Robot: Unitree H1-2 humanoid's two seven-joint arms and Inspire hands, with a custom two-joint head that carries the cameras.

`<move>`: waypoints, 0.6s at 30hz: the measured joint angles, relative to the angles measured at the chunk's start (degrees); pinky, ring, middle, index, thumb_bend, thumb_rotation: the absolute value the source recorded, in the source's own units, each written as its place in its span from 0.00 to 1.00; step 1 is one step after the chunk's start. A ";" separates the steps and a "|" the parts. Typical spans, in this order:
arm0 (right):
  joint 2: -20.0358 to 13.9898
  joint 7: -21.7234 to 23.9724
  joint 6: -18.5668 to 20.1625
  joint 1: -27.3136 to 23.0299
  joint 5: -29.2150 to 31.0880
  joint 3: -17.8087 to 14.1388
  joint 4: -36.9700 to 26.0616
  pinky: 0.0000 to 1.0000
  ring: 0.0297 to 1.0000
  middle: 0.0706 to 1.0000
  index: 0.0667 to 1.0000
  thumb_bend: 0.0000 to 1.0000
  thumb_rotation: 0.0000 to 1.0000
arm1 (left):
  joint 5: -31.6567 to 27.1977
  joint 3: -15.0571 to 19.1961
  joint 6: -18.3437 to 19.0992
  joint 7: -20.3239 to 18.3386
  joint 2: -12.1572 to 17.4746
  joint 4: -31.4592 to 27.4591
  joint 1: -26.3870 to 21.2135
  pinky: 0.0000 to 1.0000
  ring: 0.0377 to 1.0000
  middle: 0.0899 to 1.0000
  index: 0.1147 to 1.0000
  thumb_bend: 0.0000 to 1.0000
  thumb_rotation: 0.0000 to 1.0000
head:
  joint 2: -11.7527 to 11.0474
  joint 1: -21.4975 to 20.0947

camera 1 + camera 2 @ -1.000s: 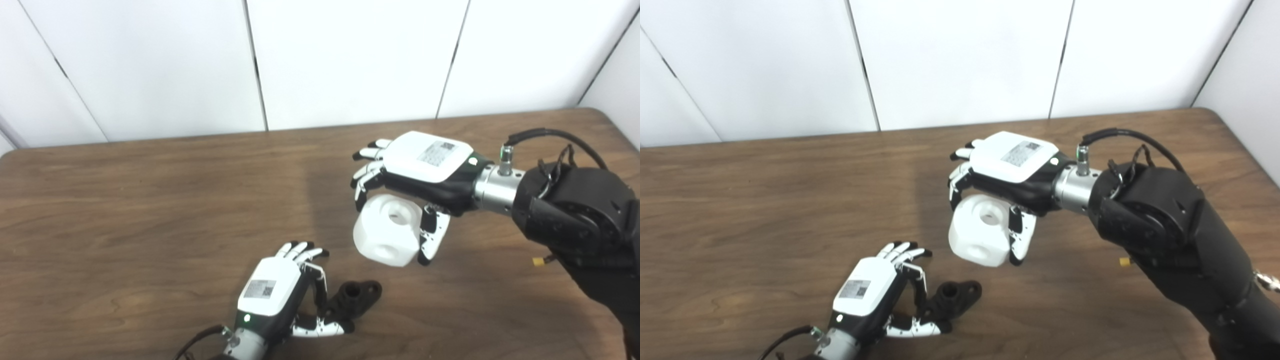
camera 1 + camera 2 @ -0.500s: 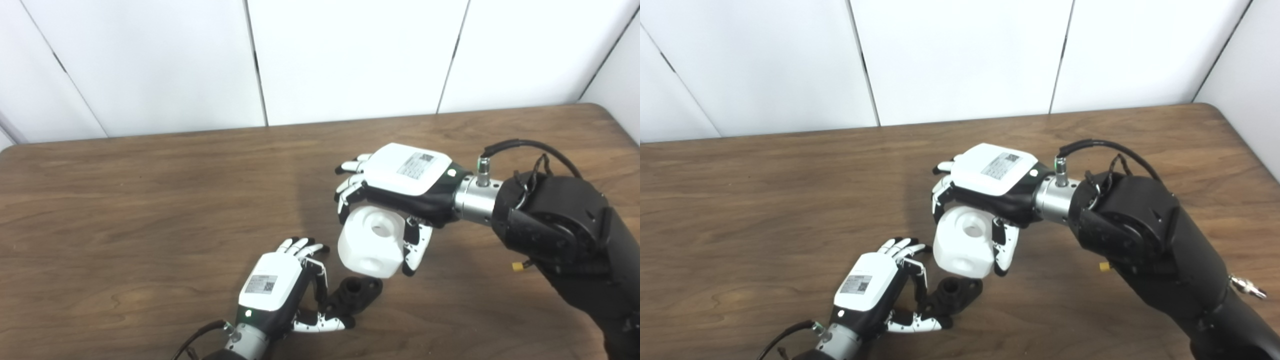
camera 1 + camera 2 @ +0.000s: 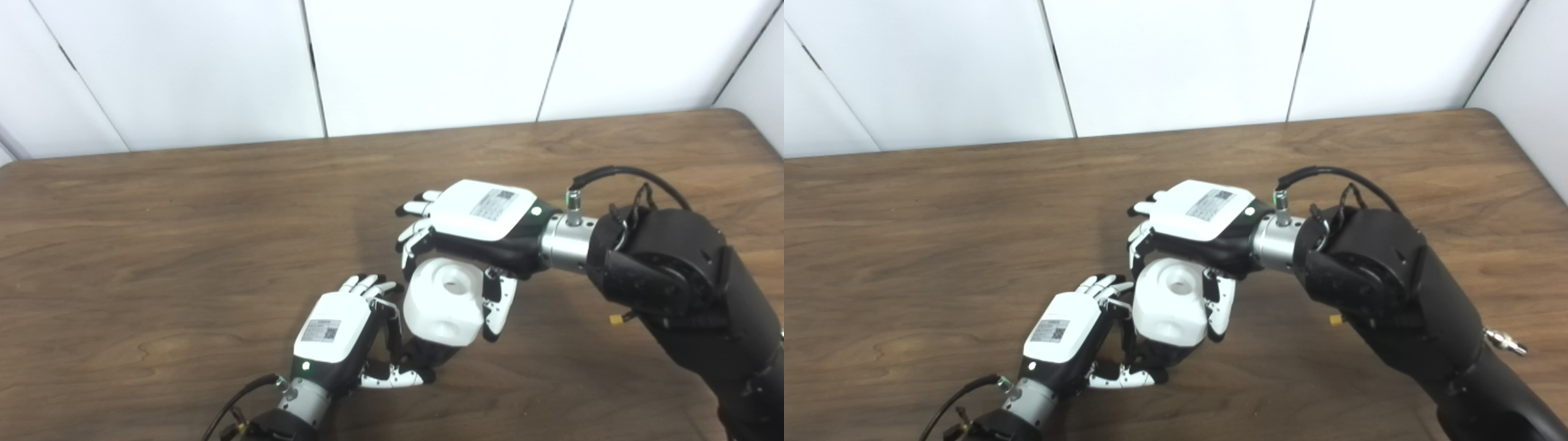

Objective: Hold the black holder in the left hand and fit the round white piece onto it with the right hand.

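Between the right hand's fingers (image 3: 411, 236) and thumb sits the white piece (image 3: 442, 299), gripped from above with the fingers curled over its far side and the thumb pressed down its near right side; its top face, with a round hole, tilts a little toward the cameras. Below it, the left hand's fingers (image 3: 1105, 286) are closed around the holder (image 3: 1159, 355), thumb lying along the front, and only a dark sliver of the holder shows under the piece's lower edge. The piece hangs directly over the holder, near or just touching it (the frames do not let me tell which).

The step in hand looks like the seating itself. To do it well, the right hand (image 3: 481, 214) should level the piece so its underside meets the holder squarely, then lower straight down rather than sliding in from the side, since a sideways push would likely twist the holder in the left hand (image 3: 334, 334). The left grip should stay firm and low against the surface (image 3: 153, 245) so the holder cannot tip. The mating feature is hidden under the piece, so alignment must be judged by feel: if it resists, lift slightly and re-centre instead of forcing. The right fingertips could catch on the left fingers on the way down.
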 measured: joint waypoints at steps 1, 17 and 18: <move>0.01 0.00 -0.18 0.14 -0.13 0.16 0.00 0.99 0.97 0.82 0.45 0.52 0.14 | 0.04 0.00 0.04 -0.05 -0.05 -0.01 0.00 0.95 0.91 0.81 0.42 0.52 0.05 | 0.09 0.00; 0.08 -0.31 -6.02 0.27 -3.37 1.61 1.18 1.00 0.98 0.83 0.44 0.52 0.13 | 1.03 -0.60 1.28 -0.27 -0.44 -0.23 -0.19 0.94 0.91 0.81 0.42 0.52 0.05 | 0.26 0.09; 0.14 -0.34 -6.52 0.29 -3.62 1.62 1.42 1.00 0.98 0.84 0.44 0.52 0.13 | 1.05 -0.65 1.38 -0.28 -0.47 -0.23 -0.21 0.94 0.91 0.81 0.42 0.51 0.05 | 0.26 0.09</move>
